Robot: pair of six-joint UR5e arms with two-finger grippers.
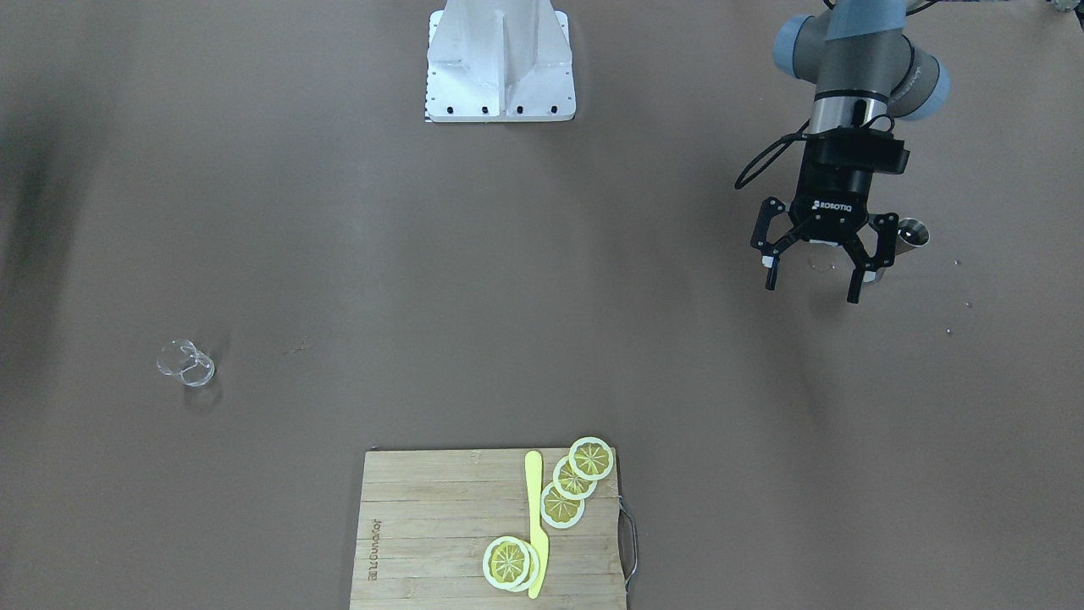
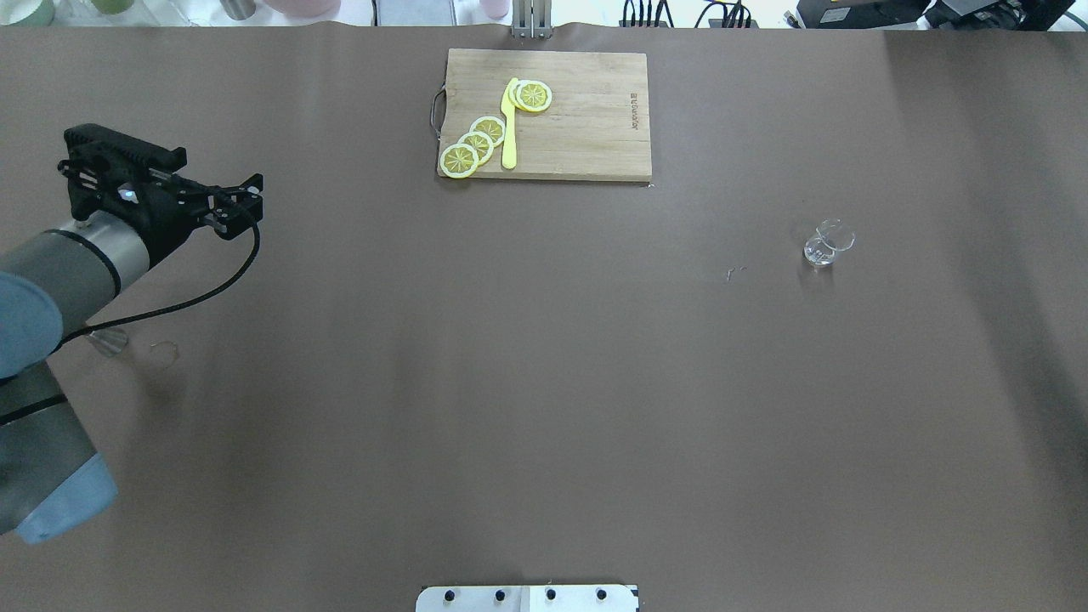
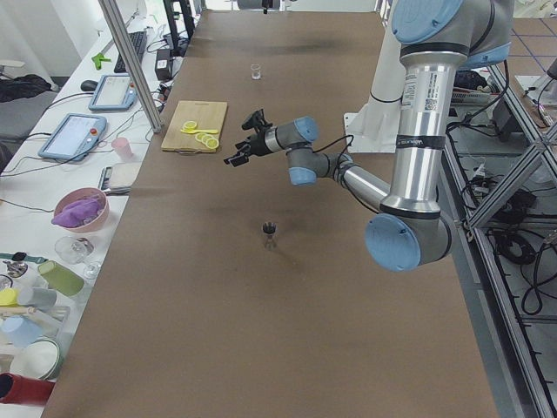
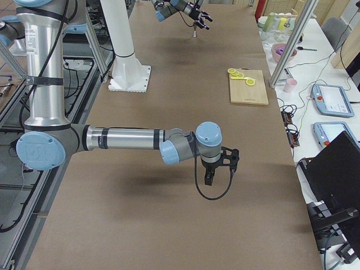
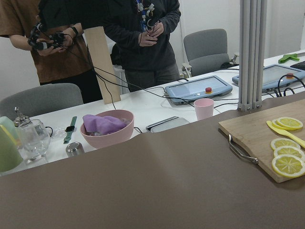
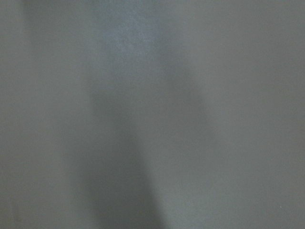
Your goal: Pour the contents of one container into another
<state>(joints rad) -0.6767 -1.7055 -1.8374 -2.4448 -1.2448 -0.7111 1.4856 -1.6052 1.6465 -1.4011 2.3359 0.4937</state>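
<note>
The steel jigger stands upright on the brown table on my left side, also seen in the left-side view as a small dark hourglass. My left gripper hangs open and empty above the table just beside it, apart from it. The clear glass tumbler sits far across the table on my right side. My right gripper shows only in the right-side view, low over the table, and it is open. The right wrist view is a blurred grey surface.
A wooden cutting board with lemon slices and a yellow knife lies at the far middle. A faint clear ring marks the table under my left gripper. People, a pink bowl and tablets stand beyond the far edge.
</note>
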